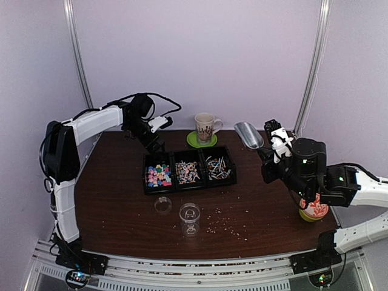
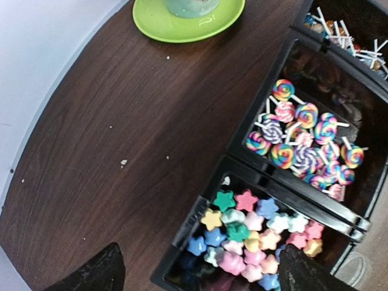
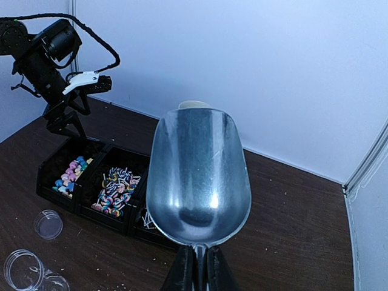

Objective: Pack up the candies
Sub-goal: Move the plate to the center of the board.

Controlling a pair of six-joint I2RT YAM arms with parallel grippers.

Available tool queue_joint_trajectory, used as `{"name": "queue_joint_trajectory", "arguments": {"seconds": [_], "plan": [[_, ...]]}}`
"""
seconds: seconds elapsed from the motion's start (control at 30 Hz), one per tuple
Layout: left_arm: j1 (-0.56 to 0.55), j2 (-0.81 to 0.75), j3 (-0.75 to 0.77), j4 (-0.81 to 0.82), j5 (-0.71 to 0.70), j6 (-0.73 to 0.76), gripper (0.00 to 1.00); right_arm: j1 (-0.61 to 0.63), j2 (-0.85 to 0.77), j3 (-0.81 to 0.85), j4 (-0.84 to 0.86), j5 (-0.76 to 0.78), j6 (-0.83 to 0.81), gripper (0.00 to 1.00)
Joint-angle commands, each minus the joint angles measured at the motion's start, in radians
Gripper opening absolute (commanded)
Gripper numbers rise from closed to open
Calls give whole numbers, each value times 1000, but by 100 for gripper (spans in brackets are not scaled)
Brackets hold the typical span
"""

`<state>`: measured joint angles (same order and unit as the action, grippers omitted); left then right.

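Note:
The candies lie in a black three-part tray (image 1: 144, 177): pastel star pieces (image 1: 159, 176) (image 2: 254, 233) on the left, swirled lollipops (image 1: 187, 172) (image 2: 303, 142) in the middle, thin sticks (image 1: 219, 167) (image 2: 351, 42) on the right. My left gripper (image 1: 156, 145) (image 2: 200, 254) hangs open just above the far-left corner of the star compartment, its fingers wide apart and holding nothing. Right of the tray and raised above the table, my right gripper (image 1: 265, 153) (image 3: 198, 260) is shut on the handle of a metal scoop (image 1: 248, 134) (image 3: 197, 170). The scoop's bowl is empty.
A mug on a green coaster (image 1: 205, 138) (image 2: 188, 15) stands behind the tray. A clear jar (image 1: 190, 218) (image 3: 24, 270) and its lid (image 1: 162, 205) (image 3: 47, 223) sit in front. Pale crumbs (image 1: 227, 221) dot the table. An orange-patterned tin (image 1: 314, 209) sits under the right arm.

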<state>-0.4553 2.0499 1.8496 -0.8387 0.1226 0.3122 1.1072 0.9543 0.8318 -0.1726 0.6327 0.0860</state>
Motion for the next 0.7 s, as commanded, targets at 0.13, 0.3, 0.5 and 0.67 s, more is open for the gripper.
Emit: {"name": "queue_joint_trajectory", "arguments": {"seconds": [0.13, 0.3, 0.5, 0.67], "plan": [[18, 136, 97, 13, 59, 77, 81, 13, -17, 8, -46, 1, 40, 0], [18, 177, 125, 17, 82, 93, 71, 15, -15, -3, -54, 2, 58, 0], [17, 192, 128, 16, 113, 123, 57, 16, -2, -2, -53, -3, 70, 0], [18, 184, 104, 16, 136, 149, 51, 17, 10, 5, -52, -5, 71, 0]]}}
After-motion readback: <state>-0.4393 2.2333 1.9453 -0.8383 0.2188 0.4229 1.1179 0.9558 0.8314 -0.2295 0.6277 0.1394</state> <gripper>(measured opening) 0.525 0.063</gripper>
